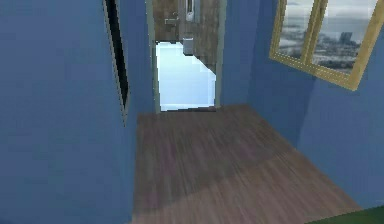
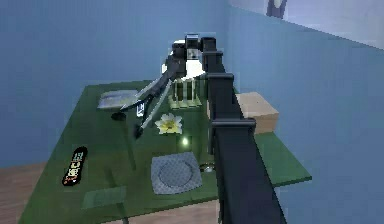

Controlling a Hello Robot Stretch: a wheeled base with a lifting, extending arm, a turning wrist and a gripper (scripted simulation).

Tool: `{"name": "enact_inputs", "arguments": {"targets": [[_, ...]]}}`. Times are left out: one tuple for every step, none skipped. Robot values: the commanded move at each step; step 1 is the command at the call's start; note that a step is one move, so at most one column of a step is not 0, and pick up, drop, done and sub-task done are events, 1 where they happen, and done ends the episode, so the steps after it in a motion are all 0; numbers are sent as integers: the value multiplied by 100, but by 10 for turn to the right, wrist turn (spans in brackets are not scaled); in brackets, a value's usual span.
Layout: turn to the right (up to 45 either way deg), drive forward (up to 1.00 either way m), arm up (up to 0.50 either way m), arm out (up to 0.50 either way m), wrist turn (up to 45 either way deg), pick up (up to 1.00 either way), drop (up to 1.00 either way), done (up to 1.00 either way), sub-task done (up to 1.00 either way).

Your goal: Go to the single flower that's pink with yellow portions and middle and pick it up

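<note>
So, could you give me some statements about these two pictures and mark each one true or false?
1. The table is green. True.
2. A black remote lies on the table. True.
3. The flower with the yellow middle lies on the floor. False: it lies on the table.
4. The walls in the forward view are red. False: they are blue.
5. A yellow-framed window shows at the forward view's right. True.
</note>
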Motion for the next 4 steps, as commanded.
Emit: {"name": "enact_inputs", "arguments": {"targets": [[0, 0, 0, 0, 450, 0, 0, 0, 0], [0, 0, 0, 0, 450, 0, 0, 0, 0], [0, 0, 0, 0, 60, 0, 0, 0, 0], [0, 0, -30, 0, 0, 0, 0, 0, 0]]}}
